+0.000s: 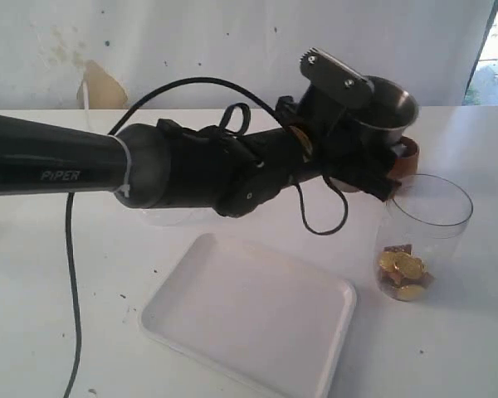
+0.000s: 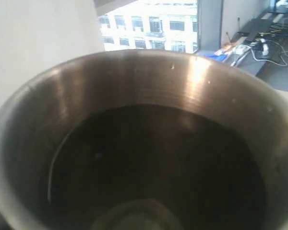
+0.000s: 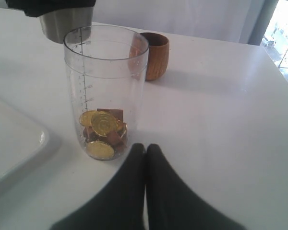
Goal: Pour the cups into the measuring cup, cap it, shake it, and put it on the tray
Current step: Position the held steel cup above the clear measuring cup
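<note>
My left gripper (image 1: 361, 124) is shut on the steel tumbler (image 1: 388, 106), holding it in the air, up and to the left of the measuring cup's rim. In the left wrist view the tumbler's (image 2: 134, 86) dark inside fills the frame and hides the jaws. The clear measuring cup (image 1: 423, 220) stands on the table with gold coins and brown pieces at its bottom (image 3: 103, 132). Behind it stands the brown wooden cup (image 3: 156, 55), partly hidden by the gripper in the exterior view. My right gripper (image 3: 145, 146) is shut and empty, just in front of the measuring cup (image 3: 105, 72).
The white tray (image 1: 249, 323) lies on the table in front of the left arm and left of the measuring cup; its corner (image 3: 14, 143) shows in the right wrist view. A black cable (image 1: 70, 274) hangs from the left arm down to the table.
</note>
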Controlling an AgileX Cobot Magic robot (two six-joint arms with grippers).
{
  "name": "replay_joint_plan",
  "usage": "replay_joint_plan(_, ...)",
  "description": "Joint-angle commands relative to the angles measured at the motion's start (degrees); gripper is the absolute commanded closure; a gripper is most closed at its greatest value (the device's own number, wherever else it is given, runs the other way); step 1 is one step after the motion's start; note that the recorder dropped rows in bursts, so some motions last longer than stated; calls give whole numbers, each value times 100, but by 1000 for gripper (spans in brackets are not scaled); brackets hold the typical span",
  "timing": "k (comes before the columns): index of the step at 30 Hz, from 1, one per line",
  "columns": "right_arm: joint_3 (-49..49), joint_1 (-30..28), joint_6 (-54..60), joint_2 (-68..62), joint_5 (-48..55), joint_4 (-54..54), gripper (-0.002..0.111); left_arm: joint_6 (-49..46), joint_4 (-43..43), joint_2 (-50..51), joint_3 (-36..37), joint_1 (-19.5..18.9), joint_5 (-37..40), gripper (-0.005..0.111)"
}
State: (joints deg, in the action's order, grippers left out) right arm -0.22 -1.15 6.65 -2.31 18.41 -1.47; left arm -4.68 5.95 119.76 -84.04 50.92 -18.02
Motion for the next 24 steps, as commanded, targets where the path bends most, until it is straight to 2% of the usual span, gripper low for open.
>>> replay_joint_plan(1,22,9,22,-21,-65,-26,108,-5,308,-98,-106,117,-557,107)
replay_joint_plan(13,22,9,22,-21,-65,-26,108,-69,308,-98,-115,52,-571,107)
replay_joint_plan(20,22,9,22,-21,-65,-26,108,-144,214,-6,-731,52,861,107)
replay_joint_plan(24,22,9,22,-21,-65,-26,108,-283,235,97,-1028,52,967,107)
